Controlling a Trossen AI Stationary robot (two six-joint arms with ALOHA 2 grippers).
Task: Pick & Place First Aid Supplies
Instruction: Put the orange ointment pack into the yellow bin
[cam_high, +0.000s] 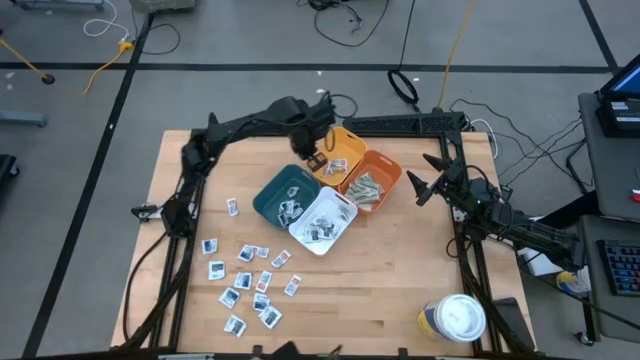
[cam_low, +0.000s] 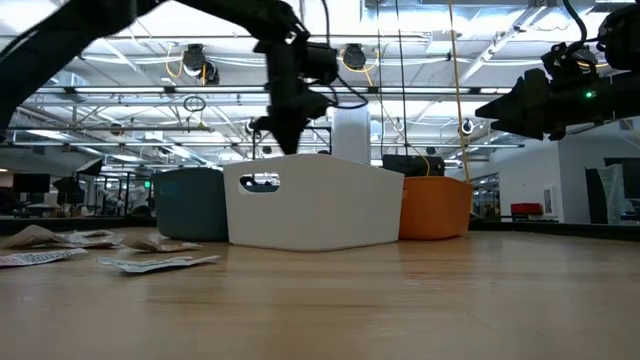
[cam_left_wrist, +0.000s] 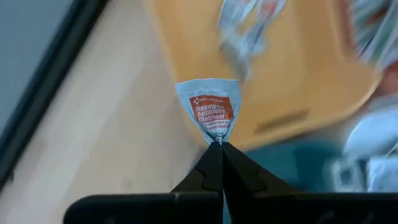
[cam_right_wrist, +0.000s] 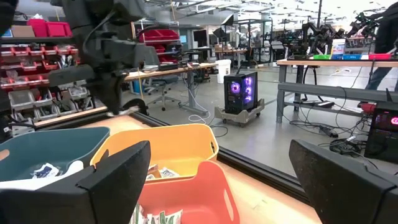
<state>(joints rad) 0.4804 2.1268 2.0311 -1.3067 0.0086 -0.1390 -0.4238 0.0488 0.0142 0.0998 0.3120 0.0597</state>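
**Left gripper holds an ointment packet above the yellow bin**

We see the left gripper (cam_high: 312, 160) raised over the near-left edge of the yellow bin (cam_high: 341, 148), its fingers (cam_left_wrist: 211, 163) pinched tight on a white packet (cam_left_wrist: 211, 111) with a red label. The teal bin (cam_high: 283, 192), white bin (cam_high: 325, 221) and orange bin (cam_high: 372, 180) cluster just beside the yellow bin. More loose packets (cam_high: 250, 280) lie well apart from it, beyond the teal bin. The right gripper (cam_high: 428, 180) waits past the orange bin, fingers spread wide.

grey floor (cam_high: 250, 40), workbenches (cam_right_wrist: 336, 65), ceiling lights (cam_low: 195, 60)
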